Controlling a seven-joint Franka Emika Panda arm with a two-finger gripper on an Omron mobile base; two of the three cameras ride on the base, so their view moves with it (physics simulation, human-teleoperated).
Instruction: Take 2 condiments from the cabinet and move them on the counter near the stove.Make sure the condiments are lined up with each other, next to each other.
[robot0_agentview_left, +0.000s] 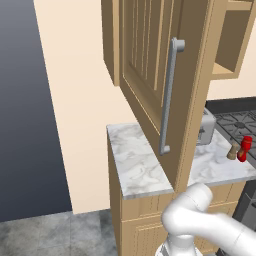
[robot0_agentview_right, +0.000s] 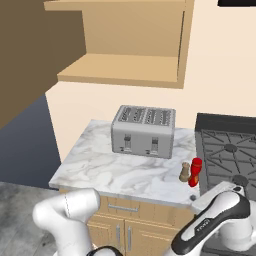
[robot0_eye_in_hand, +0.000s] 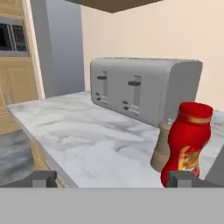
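Gripper (robot0_eye_in_hand: 112, 179) is being held wide open, empty; small red plastic bottle (robot0_eye_in_hand: 188, 142) touching tan wooden shaker (robot0_eye_in_hand: 162, 146) risks being toppled if clipped.

Cabinet door (robot0_agentview_left: 150, 65) hangs open over the marble counter (robot0_agentview_left: 137, 162); tan shaker (robot0_agentview_left: 233, 150) touches red bottle (robot0_agentview_left: 244, 148) beside the stove (robot0_agentview_left: 240, 122).

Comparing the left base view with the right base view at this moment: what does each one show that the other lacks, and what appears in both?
Left base view: the open cabinet door with its long grey handle and a strip of counter left of the door.

Right base view: the toaster's slotted top and levers, and the bare cabinet shelf.

Both: the marble counter, the toaster, the wooden shaker right beside the red bottle, near the stove.
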